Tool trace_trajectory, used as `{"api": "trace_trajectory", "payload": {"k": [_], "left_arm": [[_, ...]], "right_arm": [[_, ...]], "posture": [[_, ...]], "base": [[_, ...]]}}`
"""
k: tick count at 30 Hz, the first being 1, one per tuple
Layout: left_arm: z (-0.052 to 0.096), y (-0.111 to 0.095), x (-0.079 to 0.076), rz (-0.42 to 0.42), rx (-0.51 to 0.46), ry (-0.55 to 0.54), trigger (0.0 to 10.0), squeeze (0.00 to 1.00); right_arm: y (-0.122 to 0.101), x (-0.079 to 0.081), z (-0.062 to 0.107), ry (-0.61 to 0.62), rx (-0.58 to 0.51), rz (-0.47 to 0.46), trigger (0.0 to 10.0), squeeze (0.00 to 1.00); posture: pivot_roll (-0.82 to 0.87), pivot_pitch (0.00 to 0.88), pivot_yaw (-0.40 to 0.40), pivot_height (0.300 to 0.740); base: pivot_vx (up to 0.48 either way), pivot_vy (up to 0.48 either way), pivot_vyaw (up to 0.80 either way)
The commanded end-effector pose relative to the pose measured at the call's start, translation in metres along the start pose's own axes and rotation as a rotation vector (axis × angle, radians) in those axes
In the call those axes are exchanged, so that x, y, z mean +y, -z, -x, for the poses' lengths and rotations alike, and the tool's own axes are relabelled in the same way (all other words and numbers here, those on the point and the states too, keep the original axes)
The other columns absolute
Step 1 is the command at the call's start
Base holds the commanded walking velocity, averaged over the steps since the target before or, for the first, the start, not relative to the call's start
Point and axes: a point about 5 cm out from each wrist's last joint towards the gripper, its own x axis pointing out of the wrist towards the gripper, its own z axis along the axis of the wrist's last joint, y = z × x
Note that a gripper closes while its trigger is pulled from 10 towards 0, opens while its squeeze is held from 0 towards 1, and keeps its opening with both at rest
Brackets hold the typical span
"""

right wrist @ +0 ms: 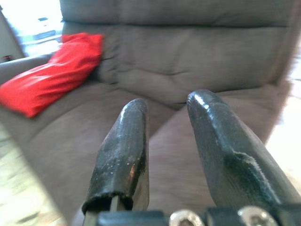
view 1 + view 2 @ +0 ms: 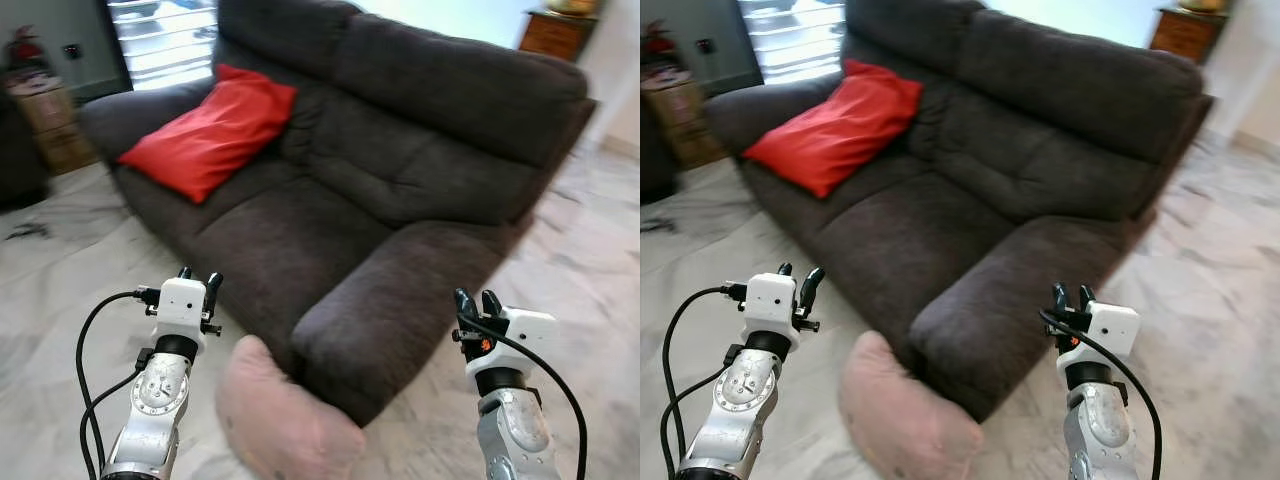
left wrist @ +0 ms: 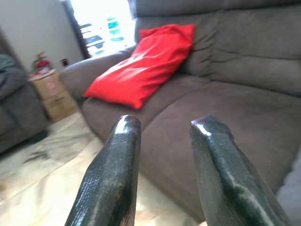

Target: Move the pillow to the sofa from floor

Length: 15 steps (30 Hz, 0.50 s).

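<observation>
Left eye view: two pillows (image 2: 283, 420), one sofa (image 2: 400, 170)

A pale pink soft pillow (image 2: 280, 420) lies on the near white marble floor veined with grey (image 2: 60, 290), against the dark charcoal-brown fabric sofa (image 2: 400, 170). On the sofa's far left seat rests a bright red rectangular cushion (image 2: 205, 135). At far left stands a tan cardboard box (image 2: 50, 125), and at far right a reddish-brown wooden cabinet (image 2: 555, 32).
</observation>
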Motion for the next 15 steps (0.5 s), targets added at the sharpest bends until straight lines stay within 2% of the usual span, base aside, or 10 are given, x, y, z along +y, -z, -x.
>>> {"api": "trace_trajectory", "payload": {"k": [1,15], "left_arm": [[-0.0003,-0.0001,-0.0031,0.008,0.012,0.006,10.0,0.0],[-0.0005,0.0001,-0.0052,0.015,0.018,0.017,10.0,0.0]], "right_arm": [[0.0011,-0.0043,0.0005,0.016,0.003,-0.007,10.0,0.0],[0.002,-0.005,-0.0013,0.02,0.003,-0.026,10.0,0.0]], "posture": [[0.0,0.0,-0.045,0.736],[0.0,0.0,-0.045,0.736]], "base": [[0.0,0.0,0.4],[0.0,0.0,0.0]]}}
